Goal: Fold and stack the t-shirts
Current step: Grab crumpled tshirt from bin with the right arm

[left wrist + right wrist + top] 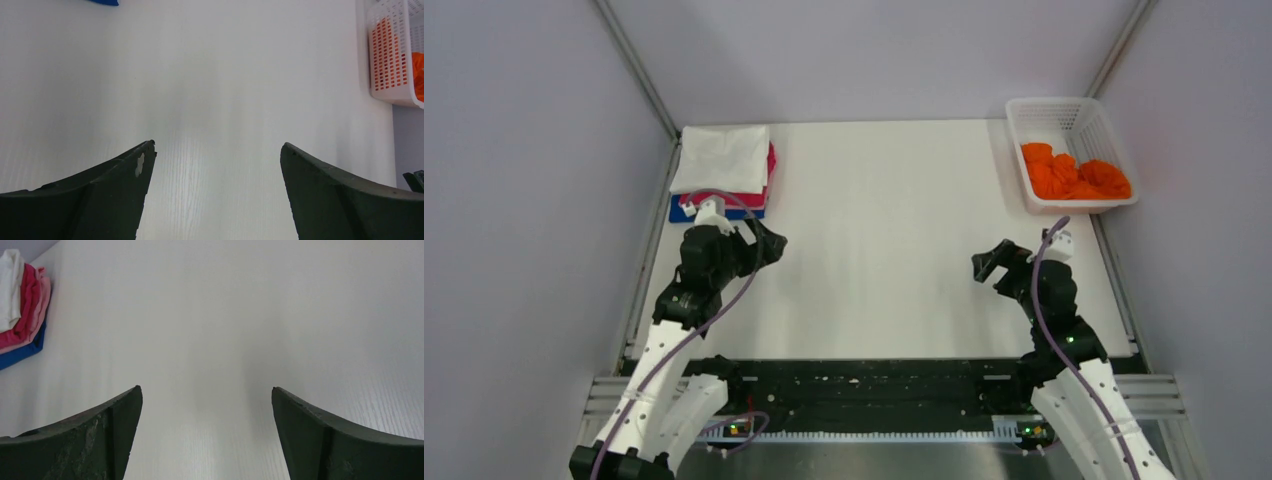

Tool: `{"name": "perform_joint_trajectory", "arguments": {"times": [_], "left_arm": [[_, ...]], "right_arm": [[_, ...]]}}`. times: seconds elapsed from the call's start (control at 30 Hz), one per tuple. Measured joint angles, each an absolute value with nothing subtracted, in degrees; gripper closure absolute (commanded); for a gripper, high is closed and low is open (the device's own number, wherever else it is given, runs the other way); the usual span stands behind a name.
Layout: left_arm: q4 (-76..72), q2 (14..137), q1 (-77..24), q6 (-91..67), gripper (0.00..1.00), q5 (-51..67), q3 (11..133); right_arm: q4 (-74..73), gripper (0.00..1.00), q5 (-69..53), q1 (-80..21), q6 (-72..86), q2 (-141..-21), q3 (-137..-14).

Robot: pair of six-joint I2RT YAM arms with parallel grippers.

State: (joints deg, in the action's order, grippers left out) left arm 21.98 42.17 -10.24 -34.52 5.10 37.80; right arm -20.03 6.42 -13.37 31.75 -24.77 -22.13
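Observation:
A stack of folded t-shirts sits at the table's far left: white (722, 157) on top, pink-red (770, 172) under it, blue (684, 211) at the bottom. The stack also shows in the right wrist view (22, 315). A crumpled bright orange t-shirt (1074, 175) lies in the white mesh basket (1064, 110) at the far right; it also shows in the left wrist view (417, 67). My left gripper (769, 245) is open and empty, just in front of the stack. My right gripper (992, 265) is open and empty, in front of the basket.
The white table (884, 230) stretches between the stack and the basket. Grey walls and metal rails (639, 75) close in the sides and back. The black base bar (874, 385) of the arms runs along the near edge.

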Motion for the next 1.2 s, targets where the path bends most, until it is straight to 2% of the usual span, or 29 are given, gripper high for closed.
{"name": "perform_joint_trajectory", "arguments": {"times": [0.2, 0.37, 0.57, 0.8, 1.07, 1.13, 1.2], "left_arm": [[20.0, 43.5, -10.2, -34.7, 0.01, 5.5, 37.7], [17.3, 47.5, -10.2, -35.6, 0.01, 6.3, 37.7], [16.0, 51.5, -10.2, -35.9, 0.01, 7.1, 38.5], [14.5, 52.1, -10.2, -35.2, 0.01, 5.1, 38.5], [14.0, 54.3, -10.2, -33.0, 0.01, 2.9, 38.6], [14.1, 54.4, -10.2, -32.6, 0.01, 2.2, 38.6], [14.2, 54.4, -10.2, -32.2, 0.01, 1.6, 38.6]], "right_arm": [[-16.9, 0.01, 5.2, -13.4, 31.7, -27.6, -23.0], [-14.3, 0.01, 4.6, -13.4, 30.5, -39.9, -31.5], [-13.3, 0.01, 11.3, -11.3, 27.4, -59.6, -50.5], [-14.1, 0.03, 11.6, 4.4, 23.9, -83.9, -76.7], [-20.5, 0.07, 13.8, 12.4, 19.8, -108.8, -95.9], [-22.9, 0.09, 15.0, 13.3, 18.3, -114.7, -99.9], [-25.2, 0.18, 16.5, 13.9, 17.3, -120.0, -102.3]]}}
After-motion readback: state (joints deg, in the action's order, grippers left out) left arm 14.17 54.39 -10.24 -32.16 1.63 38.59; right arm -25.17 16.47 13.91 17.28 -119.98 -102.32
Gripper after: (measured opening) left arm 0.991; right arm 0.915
